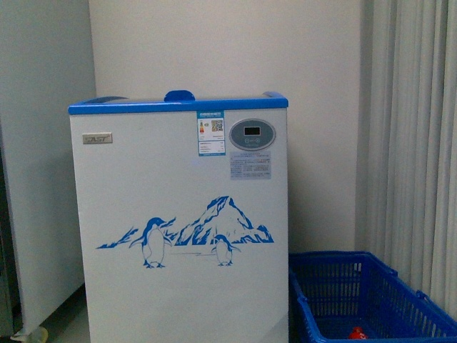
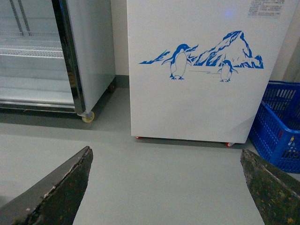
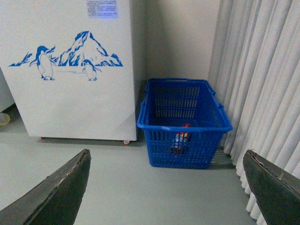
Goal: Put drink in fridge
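The white chest freezer with a blue rim [image 1: 178, 179] stands against a pale wall, its blue penguin-and-iceberg decal [image 1: 187, 232] facing the robot. Just beside it on the robot's right, a blue plastic mesh basket [image 1: 371, 293] sits on the grey floor [image 2: 154, 178], between the freezer and a pale pleated curtain [image 1: 414, 143]. The small plastic drink bottle with a red cap and red label [image 3: 181, 139] rests at the bottom of that basket (from the front only a spot of red shows inside), well apart from both arms. The left gripper [image 2: 165, 153] and the right gripper [image 3: 166, 153] each hang low over the floor, dark fingers spread wide, holding nothing. A glass-fronted cabinet on castors [image 2: 56, 56] stands on the freezer's other side.
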Motion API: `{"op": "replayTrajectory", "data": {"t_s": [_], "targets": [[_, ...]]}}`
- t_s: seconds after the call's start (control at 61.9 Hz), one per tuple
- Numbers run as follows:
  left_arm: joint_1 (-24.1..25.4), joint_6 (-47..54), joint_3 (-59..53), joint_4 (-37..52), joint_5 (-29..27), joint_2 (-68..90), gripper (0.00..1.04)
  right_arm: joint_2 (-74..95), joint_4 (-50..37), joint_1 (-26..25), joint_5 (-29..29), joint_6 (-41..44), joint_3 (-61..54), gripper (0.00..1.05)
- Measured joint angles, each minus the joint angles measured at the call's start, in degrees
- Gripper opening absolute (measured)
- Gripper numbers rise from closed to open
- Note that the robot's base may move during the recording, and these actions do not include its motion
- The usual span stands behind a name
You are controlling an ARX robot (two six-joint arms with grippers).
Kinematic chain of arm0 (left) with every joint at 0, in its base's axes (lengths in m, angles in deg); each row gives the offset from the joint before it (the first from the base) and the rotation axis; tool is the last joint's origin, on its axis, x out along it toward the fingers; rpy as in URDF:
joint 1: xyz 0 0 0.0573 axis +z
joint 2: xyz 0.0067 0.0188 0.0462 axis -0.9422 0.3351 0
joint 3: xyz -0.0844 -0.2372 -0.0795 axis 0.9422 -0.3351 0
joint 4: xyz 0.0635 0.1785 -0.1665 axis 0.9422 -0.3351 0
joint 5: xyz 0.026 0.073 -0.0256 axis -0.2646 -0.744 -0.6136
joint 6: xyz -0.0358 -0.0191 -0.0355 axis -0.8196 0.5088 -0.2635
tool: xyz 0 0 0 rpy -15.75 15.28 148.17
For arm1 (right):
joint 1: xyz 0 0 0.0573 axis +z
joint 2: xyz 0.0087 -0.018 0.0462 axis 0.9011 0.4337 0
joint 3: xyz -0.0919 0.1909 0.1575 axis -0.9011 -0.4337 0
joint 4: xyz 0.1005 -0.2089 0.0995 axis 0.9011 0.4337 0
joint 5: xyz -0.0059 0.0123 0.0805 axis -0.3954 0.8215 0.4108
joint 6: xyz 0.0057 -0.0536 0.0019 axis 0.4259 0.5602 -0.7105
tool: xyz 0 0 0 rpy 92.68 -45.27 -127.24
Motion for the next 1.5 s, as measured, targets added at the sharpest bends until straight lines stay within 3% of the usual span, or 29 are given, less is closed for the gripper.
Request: {"op": "replayTrajectory", "data": {"t_s": [1.503], "targets": [[0.00, 0.00, 0.00, 0.00, 0.04, 0.00, 0.97, 0.00, 0.00, 0.00, 0.04, 0.00, 0.00, 0.97]]}}
